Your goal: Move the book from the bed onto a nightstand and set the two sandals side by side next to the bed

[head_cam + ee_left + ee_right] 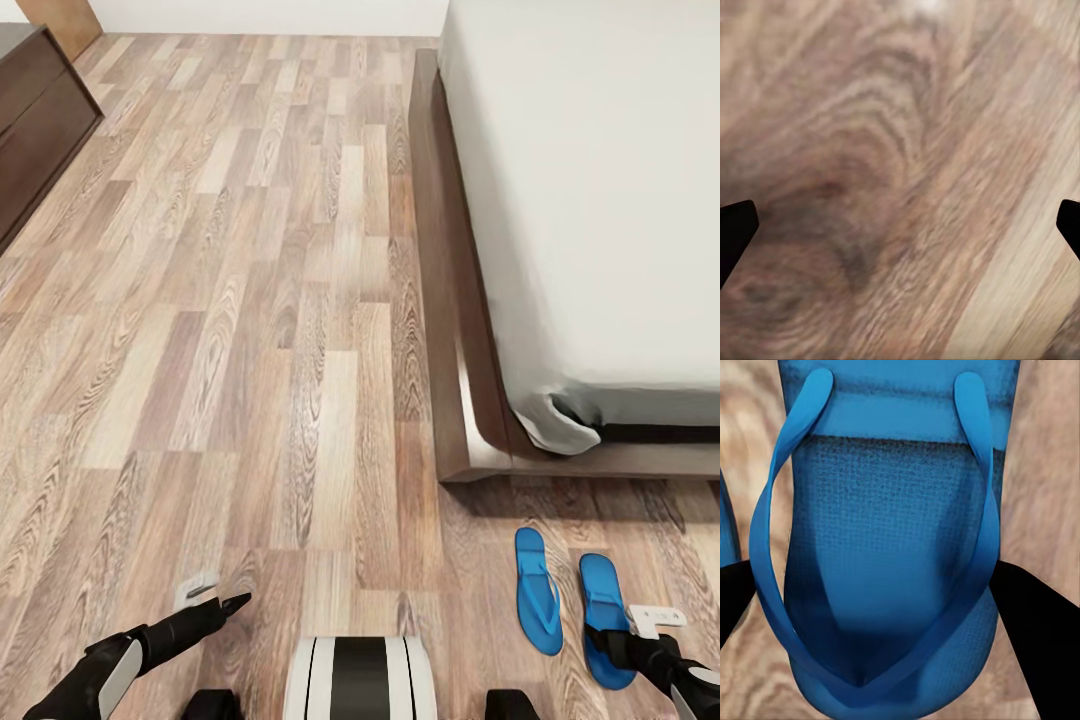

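You're looking at two flat blue sandals side by side, one on the wood-grain floor and one in your right gripper, just past the bed corner. Your right gripper is holding the right sandal, fingers flanking its straps. Left gripper is hanging open over bare planks.

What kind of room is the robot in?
Most likely a bedroom. There is a big low bed with a light mattress on a dark wood frame, a wooden plank floor, and two blue sandals beside each other near the bed's corner.
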### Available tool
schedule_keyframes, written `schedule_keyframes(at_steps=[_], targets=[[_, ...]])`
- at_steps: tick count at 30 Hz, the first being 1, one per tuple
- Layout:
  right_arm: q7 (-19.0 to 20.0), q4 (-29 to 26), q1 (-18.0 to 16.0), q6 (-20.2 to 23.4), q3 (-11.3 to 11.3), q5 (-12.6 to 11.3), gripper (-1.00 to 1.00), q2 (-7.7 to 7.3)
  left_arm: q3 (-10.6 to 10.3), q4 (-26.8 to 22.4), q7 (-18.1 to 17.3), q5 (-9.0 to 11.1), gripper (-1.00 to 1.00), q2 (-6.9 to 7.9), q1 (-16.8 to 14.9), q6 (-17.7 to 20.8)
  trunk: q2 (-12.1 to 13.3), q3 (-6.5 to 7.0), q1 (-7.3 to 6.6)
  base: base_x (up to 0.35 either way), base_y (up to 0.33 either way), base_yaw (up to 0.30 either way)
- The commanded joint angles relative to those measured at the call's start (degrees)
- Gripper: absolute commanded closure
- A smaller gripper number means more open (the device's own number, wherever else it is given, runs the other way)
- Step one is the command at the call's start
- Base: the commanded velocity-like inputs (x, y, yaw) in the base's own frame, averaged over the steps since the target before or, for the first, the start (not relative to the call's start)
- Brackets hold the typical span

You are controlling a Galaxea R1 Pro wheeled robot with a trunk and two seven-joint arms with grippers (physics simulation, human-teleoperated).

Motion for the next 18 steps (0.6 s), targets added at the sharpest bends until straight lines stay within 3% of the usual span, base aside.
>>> schedule_keyframes(at_steps=[1, 5, 18], targets=[[0.36, -0.11, 0.00, 0.40, -0.26, -0.27, 1.00, 0.03, 0.15, 0.00, -0.17, 0.41, -1.00, -0.01, -0.02, 0.53, -0.01, -0.03, -0.01, 0.000, 0.000, 0.000], [0.37, -0.10, 0.00, 0.40, -0.24, -0.27, 1.00, 0.04, 0.18, 0.00, -0.35, 0.42, -1.00, -0.01, -0.03, 0.51, -0.01, -0.03, -0.01, 0.019, 0.000, 0.000], [0.38, -0.12, 0.00, 0.40, -0.27, -0.27, 1.00, 0.01, 0.19, 0.00, -0.44, 0.42, -1.00, -0.01, -0.02, 0.44, -0.01, -0.03, -0.01, 0.154, 0.000, 0.000]])
